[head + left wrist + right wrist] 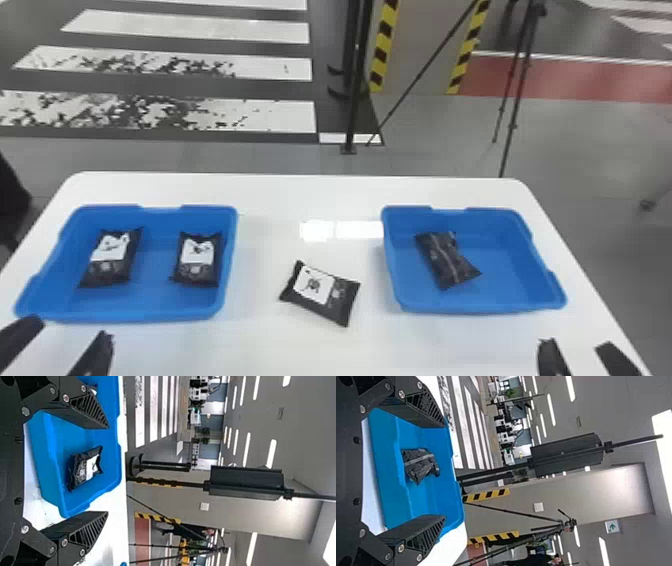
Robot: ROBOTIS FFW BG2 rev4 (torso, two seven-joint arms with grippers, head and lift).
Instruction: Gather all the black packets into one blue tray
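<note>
Packet [314, 294], black w/ white label, lies on white table [300, 197] btwn L blue tray [135, 316] w/ 2 black pkts [109, 262] & R blue tray [480, 307] w/ 1 seam-up pkt [446, 260]. My L gripper [71, 329] & R gripper [576, 344] are open, nothing held, near side.

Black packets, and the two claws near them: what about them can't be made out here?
- Head view: the underside of the packet in the right tray, hidden by the packet itself.
- Head view: fine print on the packet between the trays, too small.
- Left wrist view: most of the left tray's left packet, behind a finger of the left claw.
- Head view: the arm behind the right claw, cut off by the bottom edge.
</note>
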